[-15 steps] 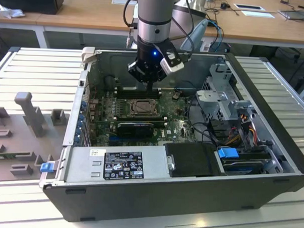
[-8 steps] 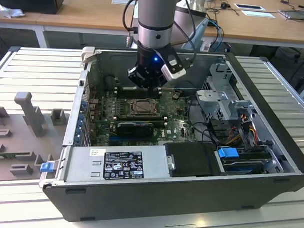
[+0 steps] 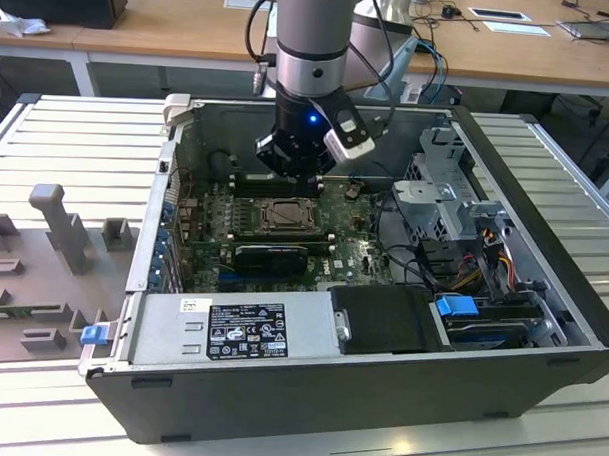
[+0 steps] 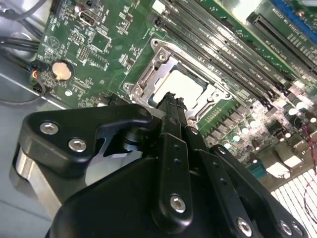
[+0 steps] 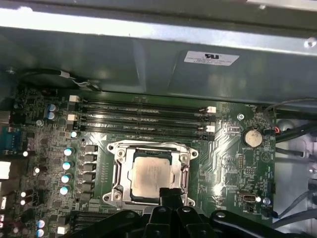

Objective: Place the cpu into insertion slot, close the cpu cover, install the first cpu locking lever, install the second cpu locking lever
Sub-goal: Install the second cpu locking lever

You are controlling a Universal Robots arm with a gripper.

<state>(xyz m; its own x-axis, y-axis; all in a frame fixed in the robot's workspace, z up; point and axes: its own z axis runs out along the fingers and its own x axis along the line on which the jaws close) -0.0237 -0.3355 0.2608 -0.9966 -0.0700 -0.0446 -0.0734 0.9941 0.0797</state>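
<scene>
The gripper [image 4: 171, 101] hovers at the slot's [image 5: 115, 174] 6 o'clock edge, fingers together, holding nothing. The cpu [image 5: 151, 176] sits seated, cover [image 5: 184, 171] closed to clamp it

The open computer case [image 3: 539, 381] lies on a slatted metal table [image 3: 78, 130], with its power supply [image 3: 236, 326] along the case's near wall. Inside the case, the black memory slots [image 5: 143, 116] run parallel on the green motherboard [image 5: 225, 148]; a round coin battery [image 5: 252, 137] sits just beyond their ends. Grey fixture blocks [image 3: 60, 219] stand outside the case, on the exterior view's left.
</scene>
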